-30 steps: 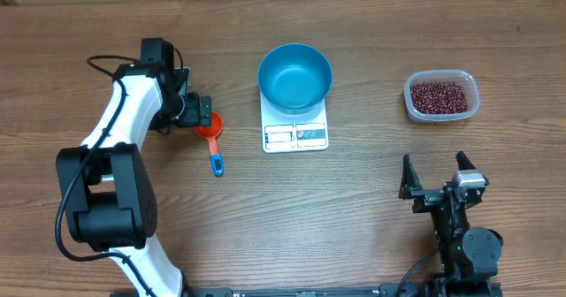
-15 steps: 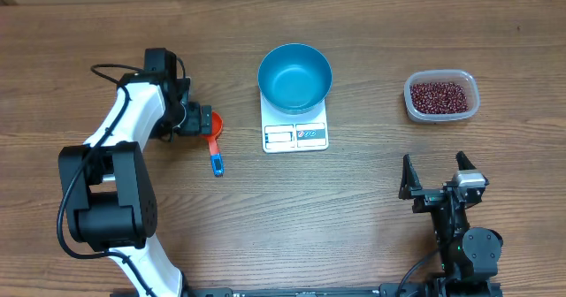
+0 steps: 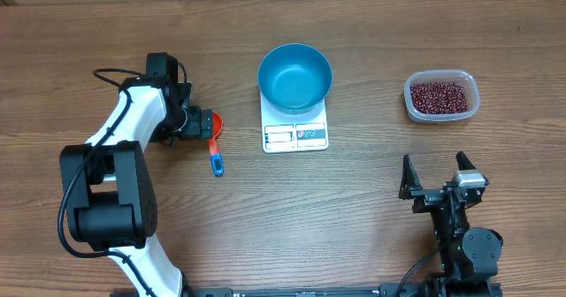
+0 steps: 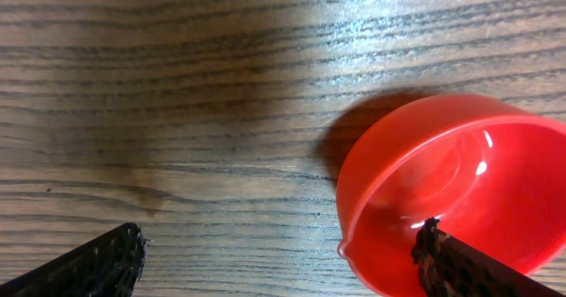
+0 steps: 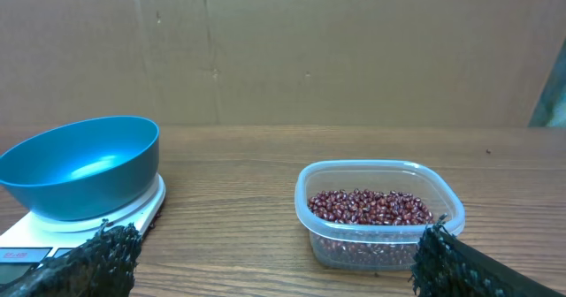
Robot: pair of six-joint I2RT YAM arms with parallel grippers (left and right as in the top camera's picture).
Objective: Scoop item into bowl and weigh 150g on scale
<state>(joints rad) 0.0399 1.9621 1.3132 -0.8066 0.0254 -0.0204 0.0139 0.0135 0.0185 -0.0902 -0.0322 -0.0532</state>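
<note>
The step in hand looks like picking up the scoop (image 3: 212,126), which lies on the table (image 3: 354,209) just left of the scale (image 3: 296,136), its red cup farther from the robot than its blue handle. The left claw (image 3: 197,122) is down at the cup with its fingers spread wide. In the wrist view one fingertip (image 4: 455,266) sits over the cup's hollow and the other rests well outside it, so the pair straddle the cup's wall and grip nothing yet. A pinch on that thin, curved wall would probably be slippery and would leave a finger in the way of the load. I would shift back to the handle, or else bite low and square on the wall, then close slowly and lift with the cup level. The beans (image 3: 439,95) are all in the clear tub (image 3: 475,89), well to the right of the scale. The blue bowl (image 3: 294,76) sits empty on the scale's far half, so the carry must go around it without nudging it. The right claw (image 3: 434,163) waits near the robot, right of the scale, with its fingers apart and empty. The scale's display is too small to read.
</note>
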